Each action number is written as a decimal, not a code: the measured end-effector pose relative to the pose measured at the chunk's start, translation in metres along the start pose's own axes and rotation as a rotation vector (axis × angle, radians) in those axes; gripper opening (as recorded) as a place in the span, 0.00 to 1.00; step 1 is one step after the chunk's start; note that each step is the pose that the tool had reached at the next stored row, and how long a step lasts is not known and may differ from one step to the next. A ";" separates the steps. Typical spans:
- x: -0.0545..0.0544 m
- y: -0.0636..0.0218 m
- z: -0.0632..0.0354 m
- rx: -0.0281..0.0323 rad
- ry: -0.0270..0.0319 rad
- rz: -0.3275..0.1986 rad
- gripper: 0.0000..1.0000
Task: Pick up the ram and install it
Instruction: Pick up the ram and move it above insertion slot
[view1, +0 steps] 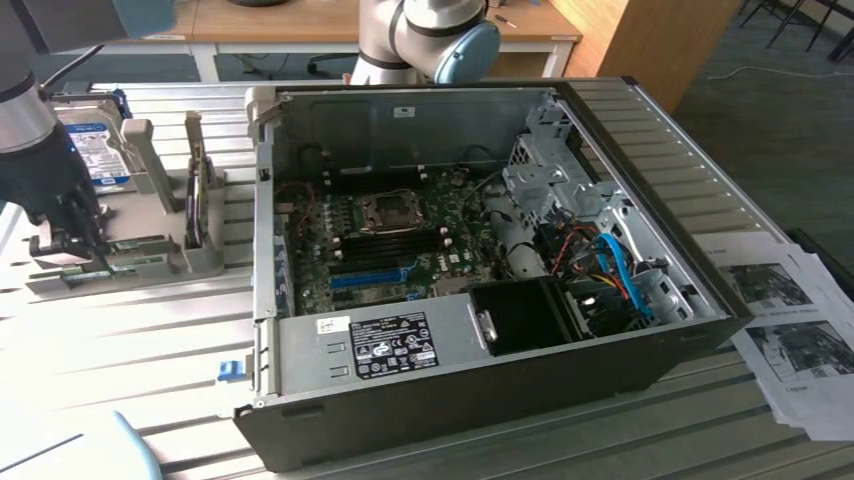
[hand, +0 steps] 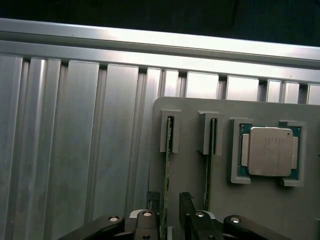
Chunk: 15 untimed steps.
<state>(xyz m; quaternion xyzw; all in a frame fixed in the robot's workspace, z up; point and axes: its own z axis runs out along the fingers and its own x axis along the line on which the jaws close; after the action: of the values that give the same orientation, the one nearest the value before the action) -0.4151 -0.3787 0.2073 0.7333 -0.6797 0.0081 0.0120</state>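
Black two-finger gripper lowered over grey parts holder, far left of the exterior view; jaws slightly open, nothing held.

Silver-and-blue robot arm comes down steeply from the upper left corner, wrist pointing at the ribbed aluminium table. In the wrist view the gripper straddles the ram, a long thin green circuit-board stick standing on edge in a holder slot, one dark finger on either side, seemingly just clear of it. A second green stick stands in the neighbouring slot, with a square silver processor beyond. The open black computer case fills the frame's centre, motherboard exposed.
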 end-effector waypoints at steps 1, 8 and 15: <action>0.000 -0.0004 0.0001 0.0002 -0.0001 0.000 0.29; 0.001 -0.0067 -0.0001 -0.0006 0.0000 0.000 0.29; 0.001 -0.0129 -0.0001 -0.0011 0.0000 0.000 0.29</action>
<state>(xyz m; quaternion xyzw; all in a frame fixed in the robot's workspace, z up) -0.4021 -0.3787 0.2073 0.7333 -0.6797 0.0077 0.0124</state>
